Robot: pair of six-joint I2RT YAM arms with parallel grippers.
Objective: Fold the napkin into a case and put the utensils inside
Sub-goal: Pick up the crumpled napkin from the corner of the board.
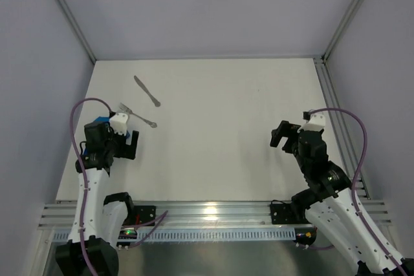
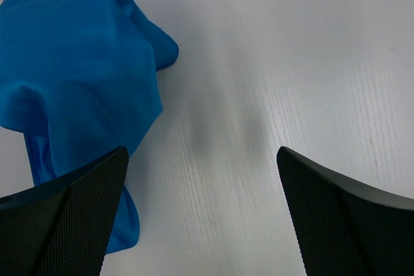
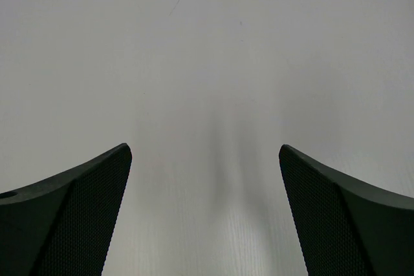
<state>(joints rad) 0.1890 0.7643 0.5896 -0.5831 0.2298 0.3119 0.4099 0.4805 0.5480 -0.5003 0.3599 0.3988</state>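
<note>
Left wrist: napkin [image 2: 84, 75] bunched beside left gripper [image 2: 202, 153] fingers, not between; it and right gripper [image 3: 205, 150] both released, empty, prob prepped for grab.

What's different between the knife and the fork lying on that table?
The knife lies farther back on the table; the fork lies nearer the front. The knife ends in a plain blade, while the fork ends in splayed prongs. Both are slim and silver, lie flat, slant much the same way, and are touched by nothing.
</note>
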